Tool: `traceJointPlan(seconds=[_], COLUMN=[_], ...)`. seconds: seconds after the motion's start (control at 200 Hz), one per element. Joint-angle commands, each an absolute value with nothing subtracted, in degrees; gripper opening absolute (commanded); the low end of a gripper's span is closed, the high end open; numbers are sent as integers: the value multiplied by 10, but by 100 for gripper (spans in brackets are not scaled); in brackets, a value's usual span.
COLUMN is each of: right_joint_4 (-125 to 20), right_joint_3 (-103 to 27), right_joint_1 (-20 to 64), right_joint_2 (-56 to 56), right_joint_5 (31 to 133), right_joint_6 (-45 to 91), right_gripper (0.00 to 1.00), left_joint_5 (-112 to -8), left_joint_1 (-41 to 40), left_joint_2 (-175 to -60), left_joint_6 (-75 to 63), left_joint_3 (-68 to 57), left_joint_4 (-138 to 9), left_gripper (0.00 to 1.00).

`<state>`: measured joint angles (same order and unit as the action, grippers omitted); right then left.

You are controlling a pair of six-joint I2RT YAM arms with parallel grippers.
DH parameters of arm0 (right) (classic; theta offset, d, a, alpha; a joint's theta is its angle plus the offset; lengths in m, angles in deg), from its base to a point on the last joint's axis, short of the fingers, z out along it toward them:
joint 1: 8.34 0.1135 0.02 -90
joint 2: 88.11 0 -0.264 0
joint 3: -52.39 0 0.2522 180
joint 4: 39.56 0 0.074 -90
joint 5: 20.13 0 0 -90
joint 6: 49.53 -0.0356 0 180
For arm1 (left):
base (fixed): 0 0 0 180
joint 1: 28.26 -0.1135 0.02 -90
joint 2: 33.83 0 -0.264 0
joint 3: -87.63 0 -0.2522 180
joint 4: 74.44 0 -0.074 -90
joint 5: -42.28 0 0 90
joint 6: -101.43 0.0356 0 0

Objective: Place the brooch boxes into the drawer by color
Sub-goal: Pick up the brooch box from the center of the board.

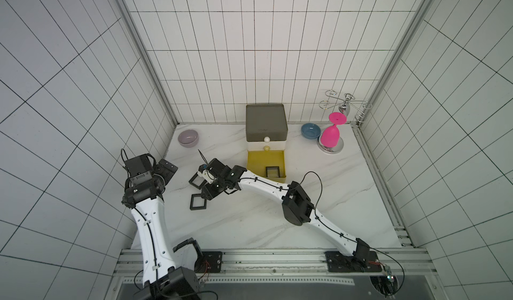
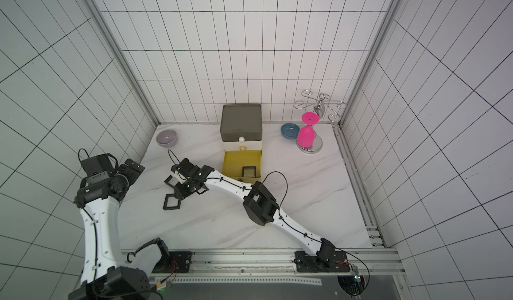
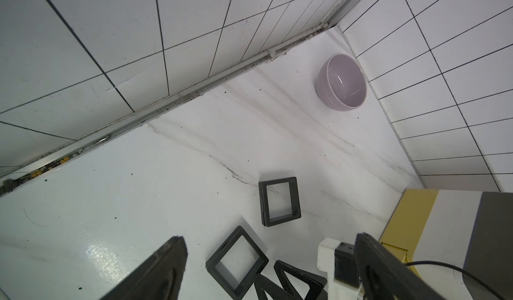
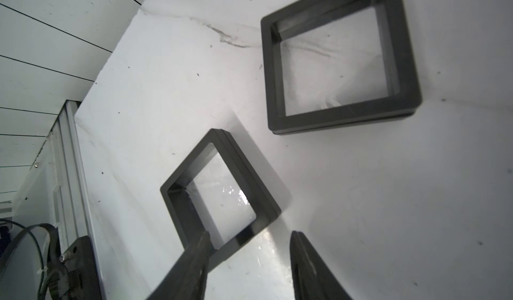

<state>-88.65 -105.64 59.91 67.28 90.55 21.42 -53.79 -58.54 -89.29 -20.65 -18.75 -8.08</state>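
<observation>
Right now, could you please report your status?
Left fingers open, empty. Right fingers open over one black square-framed brooch box; second alongside, third inside the open yellow drawer tier. Nothing blocking.

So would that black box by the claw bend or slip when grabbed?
The black box probably stays stiff: its frame looks thick and straight. Likely light, being mostly see-through window. Flat and square, it shouldn't roll.

I stood in a robot lab booth got up like a kitchen corner: white tiled walls (image 1: 249, 48) closed three sides, aluminium posts (image 1: 141, 51) framed them, and a metal rail (image 1: 277, 259) at six o'clock carried my base. The marble-look tabletop (image 1: 249, 223) held a purple bowl (image 1: 188, 138) at eleven o'clock and a blue bowl (image 1: 311, 130) at one.
</observation>
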Motion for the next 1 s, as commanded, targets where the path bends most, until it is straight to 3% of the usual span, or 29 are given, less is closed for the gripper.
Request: traceJointPlan(seconds=[0.0,0.48,0.71,0.84,0.994], right_joint_4=[-893,-863,-834,-846,-865], right_joint_3=[-1069,-1090,-1110,-1114,-1072], right_joint_1=[603,610,617,620,620], right_joint_2=[692,707,724,733,708], right_joint_5=[885,870,867,855,816], right_joint_6=[226,208,186,184,198], right_gripper=[51,50,46,40,25], left_joint_5=[-540,-547,-478,-466,-469], left_joint_1=[-587,-586,-534,-522,-522], left_joint_2=[-887,-891,-922,-920,-910], left_joint_6=[-192,-195,-184,-188,-189], left_joint_3=[-151,-151,-119,-119,-133], left_joint_4=[-67,-72,-51,-51,-57], left_gripper=[98,98,98,98,98])
